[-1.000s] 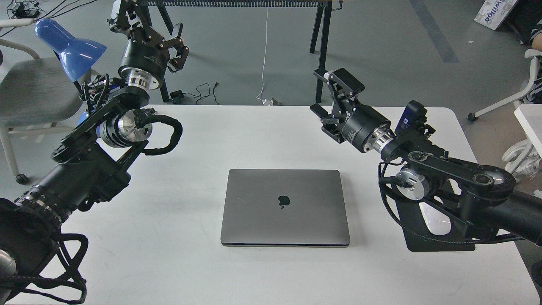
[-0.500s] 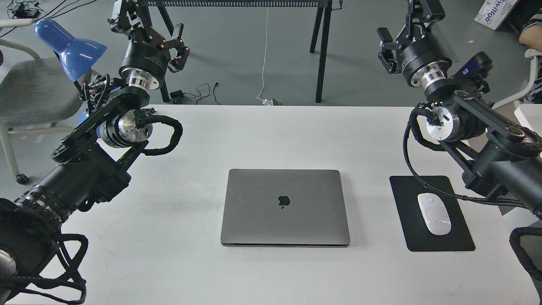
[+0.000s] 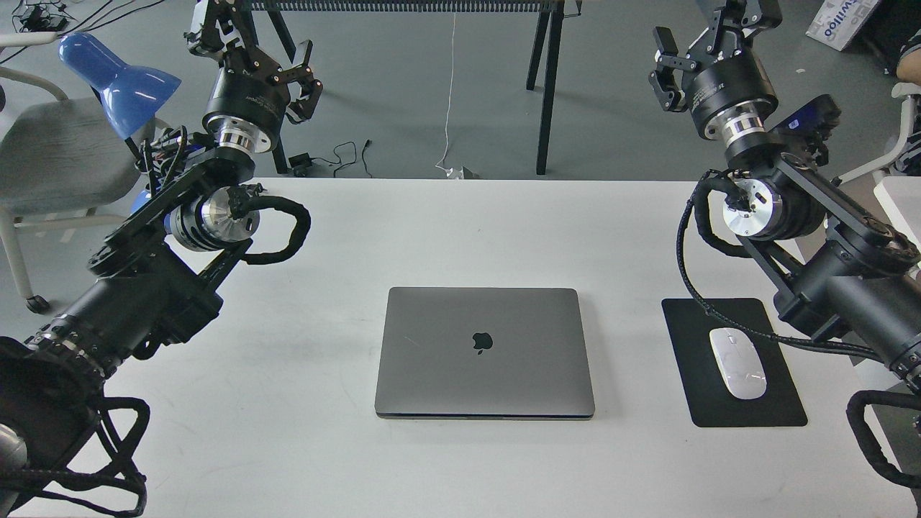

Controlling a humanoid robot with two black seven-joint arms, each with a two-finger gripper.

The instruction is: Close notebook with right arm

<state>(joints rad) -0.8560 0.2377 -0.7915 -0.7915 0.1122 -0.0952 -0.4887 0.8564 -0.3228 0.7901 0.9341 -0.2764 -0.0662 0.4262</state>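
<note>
Right hand (image 3: 709,29) higher — notebook (image 3: 484,352) well apart

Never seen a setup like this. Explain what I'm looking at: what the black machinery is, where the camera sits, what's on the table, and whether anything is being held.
The camera sits in a humanoid robot's head, looking forward and down at a white table. The black machinery at both sides is its two jointed arms. Each ends in a two-finger claw: the left gripper and the right gripper, both raised beyond the table's far edge. Neither holds anything.

On the table lies a grey notebook, lid shut, logo facing up. To its right is a black mouse pad with a white mouse on it. A blue lamp stands at the far left.
</note>
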